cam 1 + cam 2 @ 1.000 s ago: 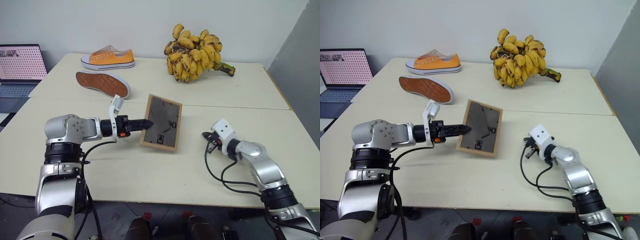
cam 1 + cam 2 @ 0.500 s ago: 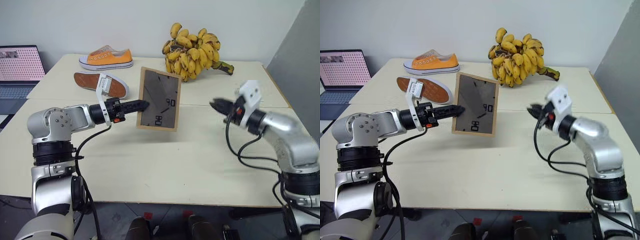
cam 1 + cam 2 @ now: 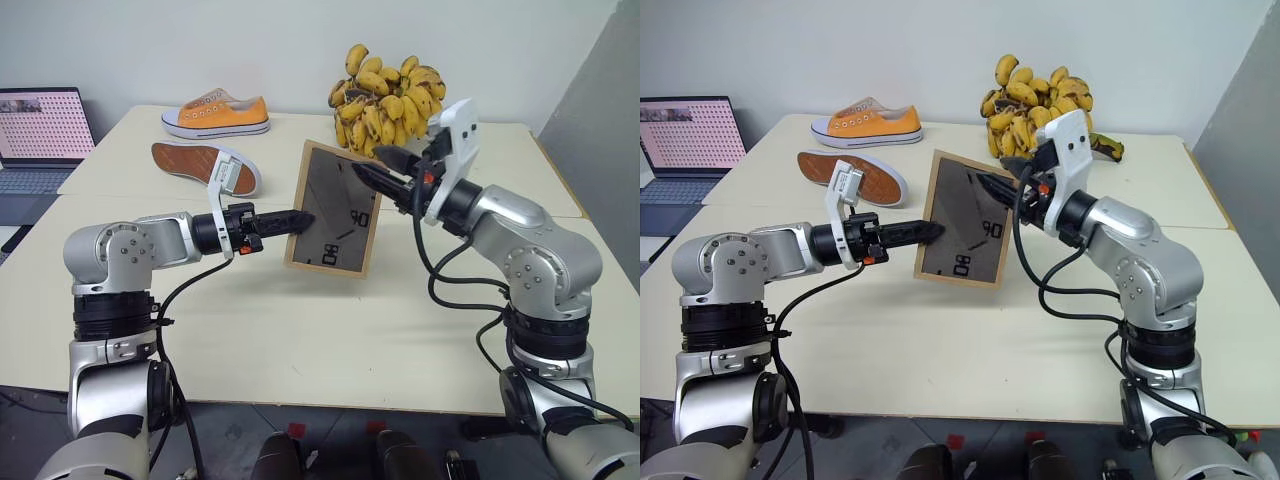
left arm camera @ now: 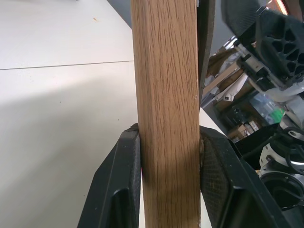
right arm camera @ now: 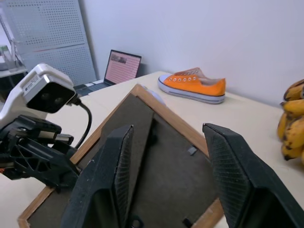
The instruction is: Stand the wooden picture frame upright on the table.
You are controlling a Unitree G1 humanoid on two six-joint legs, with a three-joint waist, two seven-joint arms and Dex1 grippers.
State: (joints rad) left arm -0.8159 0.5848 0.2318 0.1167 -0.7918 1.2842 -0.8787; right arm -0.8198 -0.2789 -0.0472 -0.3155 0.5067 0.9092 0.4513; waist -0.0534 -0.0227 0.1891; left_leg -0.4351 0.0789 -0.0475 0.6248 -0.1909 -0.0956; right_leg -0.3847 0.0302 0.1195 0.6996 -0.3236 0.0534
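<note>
At centre left, the left gripper point(image 3: 300, 218) clamps the left edge of the wooden picture frame point(image 3: 335, 210), holding it upright above the table point(image 3: 330, 340) at picture centre; just right, the right gripper point(image 3: 368, 170), fingers spread, reaches its top right corner

Lab or test room, pale tables point(image 3: 300, 340), laptop point(image 3: 40, 135), pegboard wall panel point(image 5: 47, 33)

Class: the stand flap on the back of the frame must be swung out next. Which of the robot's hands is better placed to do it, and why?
The right hand. It is open, empty and facing the dark back of the wooden picture frame. The left hand is shut on the frame's edge, holding it above the table.
</note>
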